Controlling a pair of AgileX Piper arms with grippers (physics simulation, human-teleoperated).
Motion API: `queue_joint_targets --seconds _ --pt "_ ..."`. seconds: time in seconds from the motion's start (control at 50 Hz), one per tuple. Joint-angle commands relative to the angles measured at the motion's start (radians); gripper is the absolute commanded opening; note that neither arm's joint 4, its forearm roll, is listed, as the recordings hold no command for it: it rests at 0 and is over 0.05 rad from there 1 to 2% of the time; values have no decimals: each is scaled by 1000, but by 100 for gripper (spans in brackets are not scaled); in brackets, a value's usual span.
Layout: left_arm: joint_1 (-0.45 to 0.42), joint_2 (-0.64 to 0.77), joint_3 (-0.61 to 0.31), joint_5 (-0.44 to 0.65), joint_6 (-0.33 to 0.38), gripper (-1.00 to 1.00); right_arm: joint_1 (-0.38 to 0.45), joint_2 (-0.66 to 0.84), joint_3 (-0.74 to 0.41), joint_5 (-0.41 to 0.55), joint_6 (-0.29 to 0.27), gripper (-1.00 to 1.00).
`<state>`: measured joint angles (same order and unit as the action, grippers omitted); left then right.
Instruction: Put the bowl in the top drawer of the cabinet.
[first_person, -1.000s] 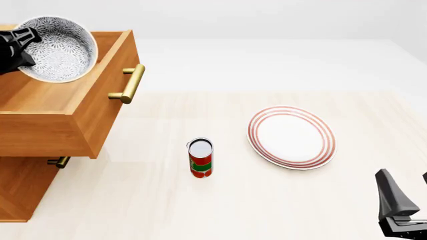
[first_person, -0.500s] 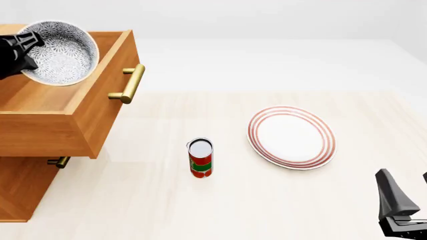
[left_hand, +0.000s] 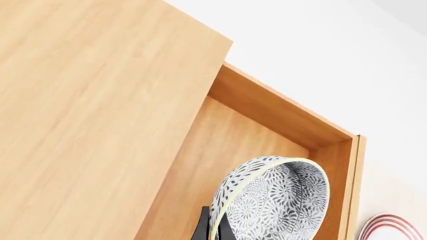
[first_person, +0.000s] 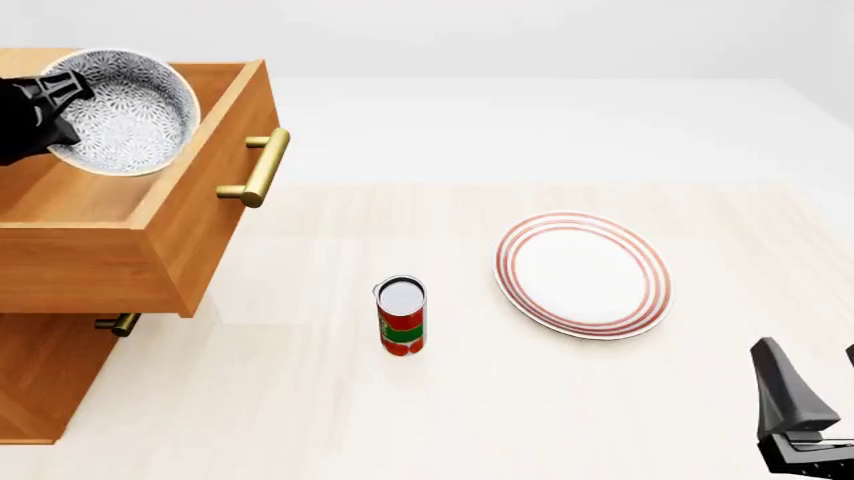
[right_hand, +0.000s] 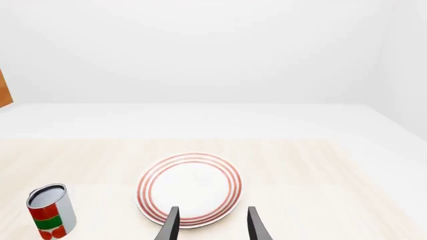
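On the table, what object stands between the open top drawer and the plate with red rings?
A red and green can stands on the table between the top drawer and the plate, as the front view shows.

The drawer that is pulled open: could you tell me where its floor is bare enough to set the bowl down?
The top drawer holds nothing else; its floor shows bare between the cabinet top's edge and the far wall. The bowl, tilted in the left gripper, hangs over it. The handle-side corner is tightest.
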<state>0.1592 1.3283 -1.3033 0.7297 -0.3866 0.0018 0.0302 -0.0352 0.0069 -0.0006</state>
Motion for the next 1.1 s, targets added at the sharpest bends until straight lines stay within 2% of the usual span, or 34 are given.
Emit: queue_joint_targets --seconds 0.02,1.1 --pt "3 5 2 -11 5 -100 0 0 0 0 0 100" --pt "23 24 19 -37 21 -100 0 0 0 0 0 100"
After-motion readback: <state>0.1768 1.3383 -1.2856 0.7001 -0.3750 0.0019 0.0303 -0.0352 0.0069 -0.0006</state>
